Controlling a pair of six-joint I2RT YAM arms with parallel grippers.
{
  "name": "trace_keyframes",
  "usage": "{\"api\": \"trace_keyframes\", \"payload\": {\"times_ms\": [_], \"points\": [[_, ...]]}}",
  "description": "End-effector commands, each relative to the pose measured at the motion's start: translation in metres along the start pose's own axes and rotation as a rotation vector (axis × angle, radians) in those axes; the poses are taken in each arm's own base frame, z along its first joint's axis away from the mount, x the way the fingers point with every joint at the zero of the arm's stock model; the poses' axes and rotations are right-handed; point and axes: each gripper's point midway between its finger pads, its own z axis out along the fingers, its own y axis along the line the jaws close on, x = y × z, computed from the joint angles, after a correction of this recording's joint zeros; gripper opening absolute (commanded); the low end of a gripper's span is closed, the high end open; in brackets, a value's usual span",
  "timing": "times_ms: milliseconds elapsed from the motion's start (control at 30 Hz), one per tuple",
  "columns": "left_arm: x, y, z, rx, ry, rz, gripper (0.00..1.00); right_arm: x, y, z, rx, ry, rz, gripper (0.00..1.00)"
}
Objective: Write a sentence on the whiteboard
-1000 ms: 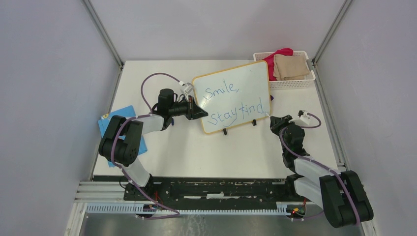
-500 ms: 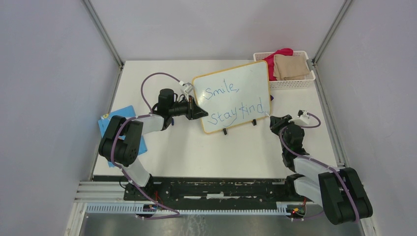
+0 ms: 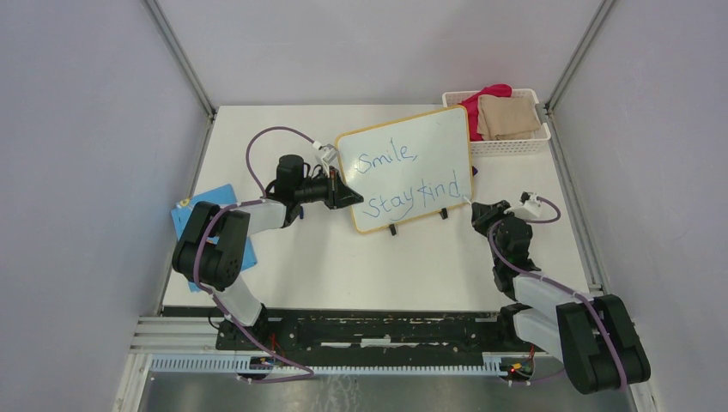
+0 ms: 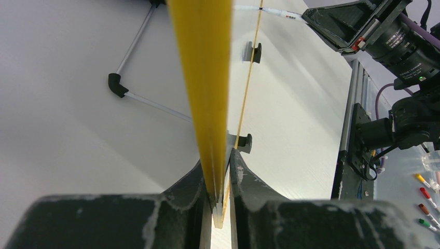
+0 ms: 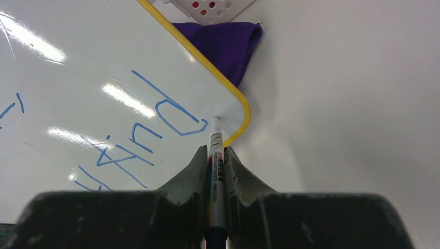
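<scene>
The right jaws are clamped on the marker point(image 5: 216, 150), whose tip touches the whiteboard point(image 5: 78, 62) at the tail of the "d", just beside the yellow corner. The left jaws are pinched on the board's opposite edge, steadying it where it stands tilted on its feet at mid desk point(image 3: 343, 266). The sentence point(image 3: 410, 184) looks complete. The risk, as I judge it, is that a further stroke could run off the corner onto the frame. A hard press so far from the left grip could also swing or tip the board, smearing wet ink. Compared with a second earlier, the board, the words and both arms look unmoved, with no new stroke
</scene>
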Motion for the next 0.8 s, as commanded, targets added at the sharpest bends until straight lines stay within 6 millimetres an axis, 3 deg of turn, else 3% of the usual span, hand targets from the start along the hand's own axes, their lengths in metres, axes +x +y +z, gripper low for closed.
{"api": "trace_keyframes", "payload": {"times_ms": [0,200,500,567,767], "points": [[0.023,0.018,0.000,-0.099,0.070,0.005,0.02,-0.006,0.009,-0.001,-0.036,-0.013,0.001,0.00],[0.022,0.019,-0.001,-0.105,0.066,0.007,0.02,-0.011,0.010,-0.002,-0.027,-0.022,-0.005,0.00],[0.018,0.019,-0.001,-0.123,0.056,0.015,0.07,-0.045,0.016,-0.012,0.003,-0.113,-0.029,0.00],[0.019,0.019,-0.001,-0.126,0.056,0.014,0.12,-0.050,0.019,-0.016,-0.004,-0.122,-0.028,0.00],[0.014,0.015,-0.003,-0.141,0.050,0.028,0.42,-0.065,0.045,-0.028,-0.089,-0.132,-0.058,0.00]]}}
